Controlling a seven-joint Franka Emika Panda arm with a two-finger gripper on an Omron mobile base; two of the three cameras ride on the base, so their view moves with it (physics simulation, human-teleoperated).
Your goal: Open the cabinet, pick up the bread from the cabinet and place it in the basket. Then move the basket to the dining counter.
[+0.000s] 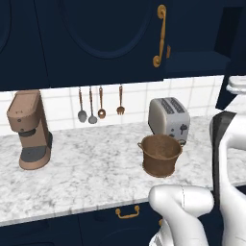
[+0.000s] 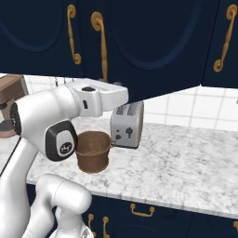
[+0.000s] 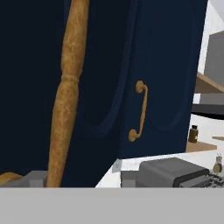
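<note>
A: Where is the cabinet [image 3: 166, 65] handle [image 3: 65, 92] relative to the fingers?

B: In the hand view it runs as a long brass bar from the top of the frame down to the lower left, very close to the camera and tilted a little. Its long axis lies nearly along the frame's height. The fingertips themselves are not clear at the bottom edge, so I cannot tell whether the fingers are spread, pressed together or pinching the handle.

A: And the door?

B: In the right base view its lower edge juts out over the toaster [image 2: 128, 123], so I judge it partly swung open. The arm's hand sits in front of that door.

A: The bread?

B: Hidden; presumably still inside the cabinet. The basket [image 1: 160, 154] stands on the counter [image 1: 86, 173], centre right in the left base view, just in front of the toaster.
</note>
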